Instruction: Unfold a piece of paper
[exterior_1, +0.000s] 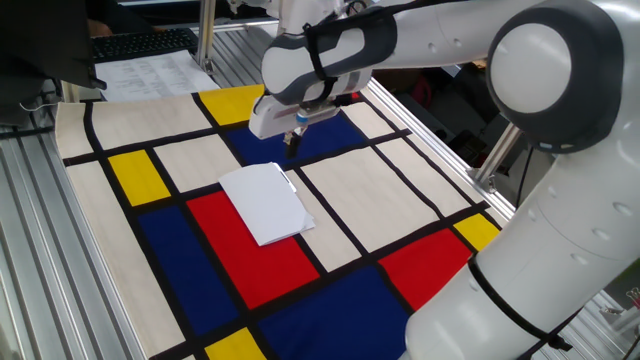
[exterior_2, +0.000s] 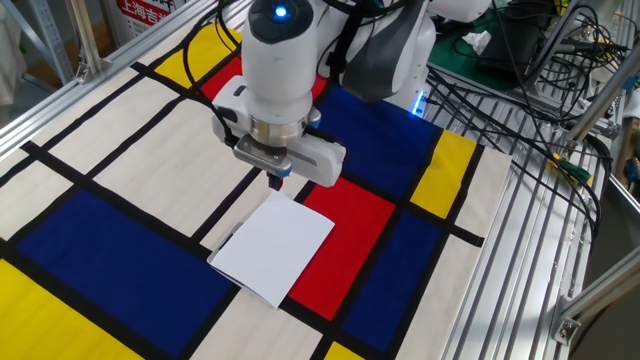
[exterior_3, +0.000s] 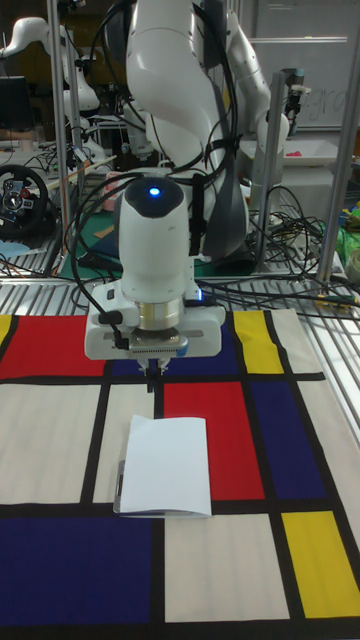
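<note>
Your arm reaches in with its wrist turned straight down, and the gripper (exterior_2: 279, 183) hangs at the bottom, fingers (exterior_1: 293, 143) pointing down and drawn close together, gripping nothing.

paper (exterior_1: 265, 202) — plain white | cloth (exterior_1: 400, 200) — red, blue, yellow, cream blocks, black grid lines | arm (exterior_2: 278, 60) — white, blue light on top | far-left sheets (exterior_1: 150, 72) — white, grey print
</note>
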